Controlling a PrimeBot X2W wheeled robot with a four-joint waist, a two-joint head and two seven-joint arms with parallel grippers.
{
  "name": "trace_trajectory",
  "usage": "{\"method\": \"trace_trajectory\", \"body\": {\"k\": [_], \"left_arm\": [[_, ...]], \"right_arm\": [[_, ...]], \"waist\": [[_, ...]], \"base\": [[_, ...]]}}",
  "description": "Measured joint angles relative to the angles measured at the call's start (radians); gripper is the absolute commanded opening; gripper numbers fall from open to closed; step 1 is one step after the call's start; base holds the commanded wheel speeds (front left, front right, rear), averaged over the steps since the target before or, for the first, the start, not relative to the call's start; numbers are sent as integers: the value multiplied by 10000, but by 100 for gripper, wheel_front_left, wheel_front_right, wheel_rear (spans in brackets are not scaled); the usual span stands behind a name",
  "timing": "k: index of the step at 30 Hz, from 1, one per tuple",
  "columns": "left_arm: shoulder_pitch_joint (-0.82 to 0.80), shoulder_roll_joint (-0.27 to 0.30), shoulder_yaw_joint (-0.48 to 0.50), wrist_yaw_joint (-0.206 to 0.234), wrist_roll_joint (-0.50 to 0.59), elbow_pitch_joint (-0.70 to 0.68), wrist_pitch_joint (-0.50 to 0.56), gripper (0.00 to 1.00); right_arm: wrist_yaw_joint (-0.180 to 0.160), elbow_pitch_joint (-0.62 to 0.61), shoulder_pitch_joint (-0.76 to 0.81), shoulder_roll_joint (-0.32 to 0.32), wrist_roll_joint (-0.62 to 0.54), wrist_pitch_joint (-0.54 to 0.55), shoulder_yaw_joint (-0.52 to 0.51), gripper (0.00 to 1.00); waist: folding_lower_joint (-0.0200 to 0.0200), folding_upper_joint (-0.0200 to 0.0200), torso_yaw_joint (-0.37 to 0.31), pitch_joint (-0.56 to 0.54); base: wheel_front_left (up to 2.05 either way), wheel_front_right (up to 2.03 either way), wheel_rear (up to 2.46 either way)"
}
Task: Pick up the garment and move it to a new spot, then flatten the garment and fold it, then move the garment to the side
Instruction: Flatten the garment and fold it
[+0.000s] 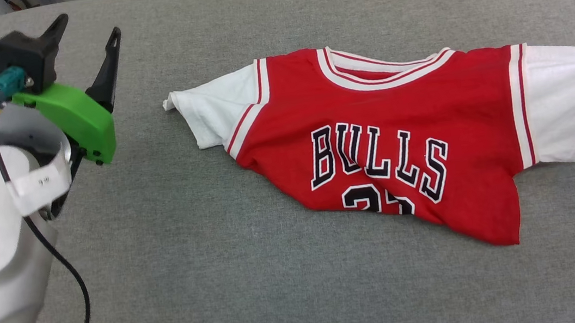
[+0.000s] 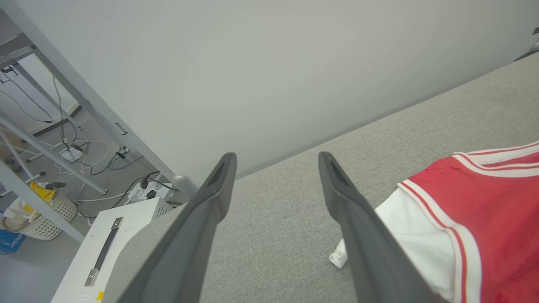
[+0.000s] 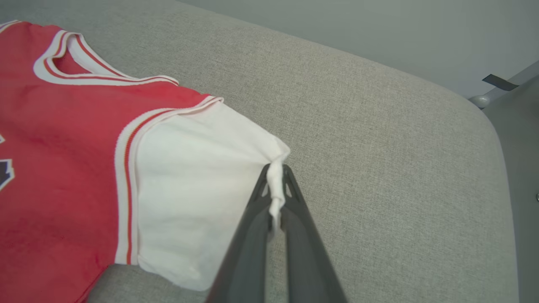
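The right gripper [image 3: 276,170] pinched a white sleeve [image 3: 189,189] of the limp, light red-and-white jersey [image 1: 381,117]; the spread left gripper [image 2: 276,158] suited the other.

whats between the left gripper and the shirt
Only bare grey surface. In the head view the open left gripper stands apart from the shirt, with nothing lying between them.

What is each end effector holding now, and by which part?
The right end effector is shut on the garment, pinching the outer edge of its white sleeve. The left end effector is open and holds nothing.
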Motion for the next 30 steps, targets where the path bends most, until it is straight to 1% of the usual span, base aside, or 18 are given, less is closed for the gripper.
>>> {"method": "trace_trajectory", "body": {"k": [2,3,7,10,11,13,16,22,24,27,30], "left_arm": [[-736,318,-794,0,-825,261,826,100],[-1729,805,-2111,0,-1733,548,2297,100],[-3016,984,-3542,0,-3264,905,4293,100],[-3738,1012,-4445,0,-3985,1208,5465,100],[-3906,1018,-4644,0,-4130,1319,5695,100],[-4278,1026,-5125,0,-4449,1634,6128,100],[-4593,1022,-5753,0,-4675,2128,6500,100],[-4656,1032,-7072,0,-5329,2725,7005,100],[-4677,1101,-7455,0,-5463,2744,7022,100],[-4811,1298,-7779,0,-5858,2796,6888,100],[-4999,1323,-8136,-4,-5967,2861,6817,100]], "right_arm": [[0,-148,119,77,-63,88,-150,0],[0,-349,181,199,-178,196,-286,0],[0,-604,192,351,-326,328,-456,0],[0,-767,197,481,-430,431,-527,0],[0,-811,197,529,-439,443,-545,0],[0,-918,193,623,-535,497,-558,0],[0,-999,144,721,-639,518,-554,0],[0,-1068,-11,905,-694,531,-466,0],[0,-1066,-81,905,-694,529,-451,0],[0,-1062,-141,905,-696,529,-437,0],[0,-1057,-246,915,-704,529,-380,0]], "waist": [[0,0,-67,115],[0,0,-171,294],[0,0,-320,567],[0,0,-445,769],[0,0,-484,826],[0,0,-583,976],[0,0,-725,1186],[1,0,-978,1562],[0,0,-1035,1666],[0,0,-1079,1784],[0,0,-1091,1885]], "base": [[0,0,0],[0,0,0],[0,0,0],[0,0,0],[0,0,0],[0,0,0],[0,0,0],[0,0,0],[0,0,0],[0,0,0],[0,0,0]]}}
